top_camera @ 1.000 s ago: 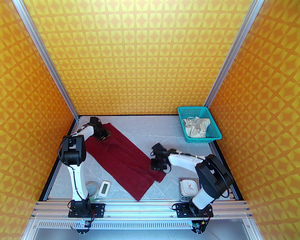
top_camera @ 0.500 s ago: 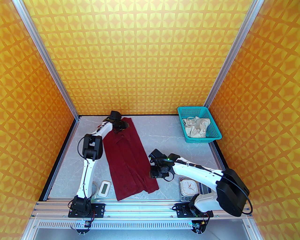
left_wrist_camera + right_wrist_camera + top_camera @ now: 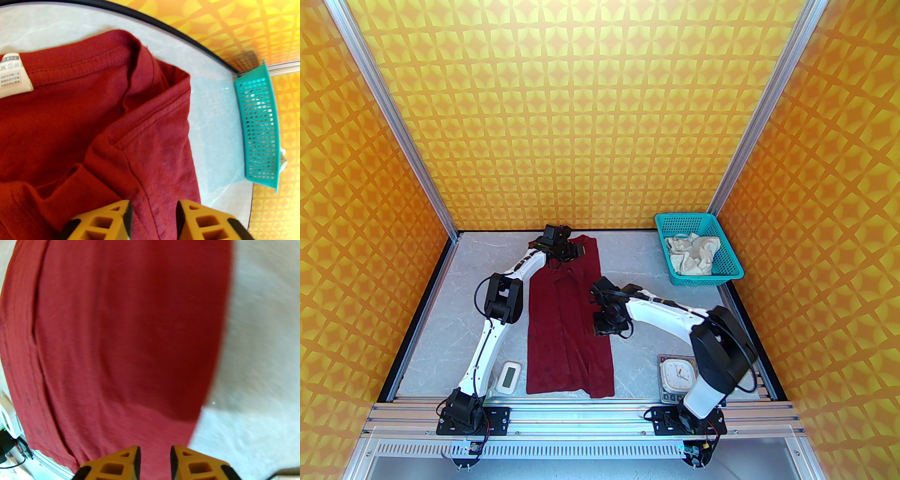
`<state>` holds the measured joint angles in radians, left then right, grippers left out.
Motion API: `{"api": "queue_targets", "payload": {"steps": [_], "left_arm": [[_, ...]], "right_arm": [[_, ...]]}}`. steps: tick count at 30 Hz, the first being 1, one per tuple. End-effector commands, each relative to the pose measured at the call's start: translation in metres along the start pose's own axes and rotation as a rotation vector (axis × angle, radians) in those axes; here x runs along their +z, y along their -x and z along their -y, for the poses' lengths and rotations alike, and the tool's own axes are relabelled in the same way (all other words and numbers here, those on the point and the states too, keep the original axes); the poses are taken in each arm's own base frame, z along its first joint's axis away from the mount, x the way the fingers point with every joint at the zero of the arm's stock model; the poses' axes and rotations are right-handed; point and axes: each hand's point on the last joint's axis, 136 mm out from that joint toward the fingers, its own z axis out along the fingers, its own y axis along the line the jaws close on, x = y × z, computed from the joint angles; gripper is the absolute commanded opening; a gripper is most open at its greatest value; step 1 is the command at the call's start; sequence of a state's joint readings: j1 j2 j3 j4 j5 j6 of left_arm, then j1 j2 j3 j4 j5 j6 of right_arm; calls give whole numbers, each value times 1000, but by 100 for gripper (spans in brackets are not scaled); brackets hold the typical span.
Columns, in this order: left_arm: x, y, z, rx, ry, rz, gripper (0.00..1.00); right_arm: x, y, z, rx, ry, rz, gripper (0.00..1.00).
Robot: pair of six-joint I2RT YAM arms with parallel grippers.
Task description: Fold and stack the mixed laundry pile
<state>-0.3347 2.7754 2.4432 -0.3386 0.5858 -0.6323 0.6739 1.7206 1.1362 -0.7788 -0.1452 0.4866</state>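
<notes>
We've swung the shirt [image 3: 569, 337] square to the desk [image 3: 440, 328] edge for folding; left gripper [image 3: 153, 206], right gripper [image 3: 154, 448] part-open, hold unclear.

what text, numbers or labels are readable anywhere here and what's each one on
None reads clearly.
White tag in the collar of the red shirt: printed rows, too blurred to read.
Clock: dial marks too small to read.
Small white device: screen too small to read.
</notes>
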Motion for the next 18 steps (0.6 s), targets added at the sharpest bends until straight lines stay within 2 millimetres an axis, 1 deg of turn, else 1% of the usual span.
{"api": "queue_targets", "payload": {"steps": [1, 2, 4, 6, 9, 10, 12, 13, 15, 18], "left_arm": [[21, -9, -21, -54, -16, -1, 41], [21, -7, -20, -50, -21, 3, 41], [16, -1, -11, -19, -31, 9, 42], [4, 6, 5, 35, -34, 13, 46], [-28, 19, 36, 128, -32, 21, 54], [-41, 24, 46, 152, -24, 31, 56], [-65, 29, 60, 186, 0, 37, 57], [-77, 28, 65, 200, 14, 31, 58], [-98, 25, 70, 216, 52, 30, 58], [-131, 12, 65, 203, 108, 21, 58]], "right_arm": [[-2, 12, -20, -48, 56, 17, 31], [-1, 13, -22, -57, 54, 20, 32], [2, 15, -25, -61, 46, 13, 32], [1, 17, -22, -51, 28, 24, 33], [-4, 16, -16, -44, 9, 39, 37], [-6, 15, -15, -44, 14, 43, 37], [-10, 15, -17, -51, 29, 51, 38], [-11, 15, -22, -53, 56, 49, 38], [-11, 14, -38, -61, 136, 49, 38], [-4, 5, -56, -84, 184, 20, 39]]}}
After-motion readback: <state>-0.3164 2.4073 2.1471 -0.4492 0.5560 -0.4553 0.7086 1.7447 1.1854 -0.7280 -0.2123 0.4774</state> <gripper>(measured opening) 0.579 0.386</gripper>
